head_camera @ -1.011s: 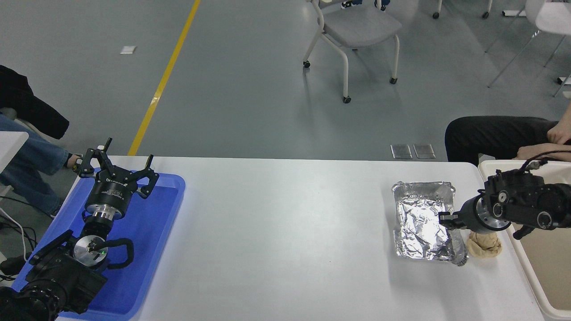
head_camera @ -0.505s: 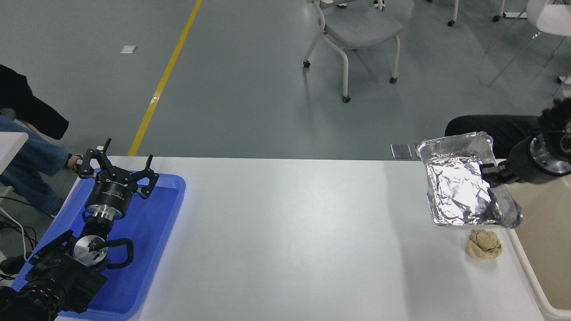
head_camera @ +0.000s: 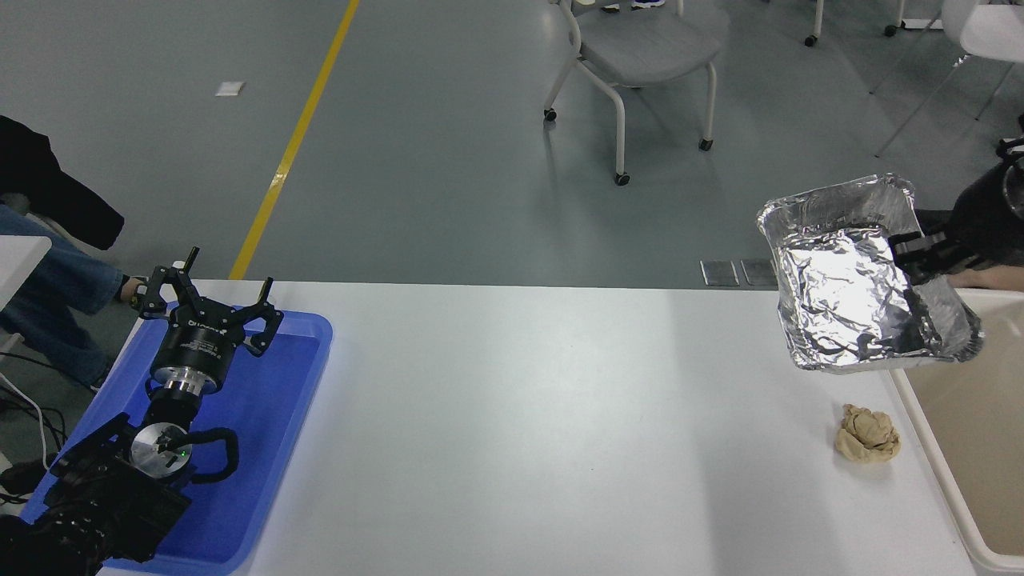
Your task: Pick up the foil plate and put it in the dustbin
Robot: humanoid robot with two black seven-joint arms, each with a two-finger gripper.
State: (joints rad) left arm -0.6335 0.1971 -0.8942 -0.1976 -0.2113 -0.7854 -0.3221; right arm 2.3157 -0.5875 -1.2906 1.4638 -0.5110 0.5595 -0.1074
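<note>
The shiny, crinkled foil plate (head_camera: pixel 848 288) hangs in the air above the table's far right corner, tilted with its inside facing the camera. My right gripper (head_camera: pixel 912 254) comes in from the right edge and is shut on the plate's right rim. The cream dustbin (head_camera: pixel 920 416) stands at the right edge of the table, mostly cut off by the picture; the plate's lower right corner overlaps its far-left rim. My left gripper (head_camera: pixel 210 300) is parked open over a blue tray at the lower left.
A crumpled tan paper wad (head_camera: pixel 867 434) lies on the table beside the dustbin's left wall, below the plate. The blue tray (head_camera: pixel 280 400) sits at the left. A seated person (head_camera: pixel 48 264) is at the far left, a grey chair (head_camera: pixel 640 56) beyond the table.
The right gripper has lifted the foil plate off the table, up and to the right toward the dustbin. The paper wad stayed put and the left arm has not moved.
</note>
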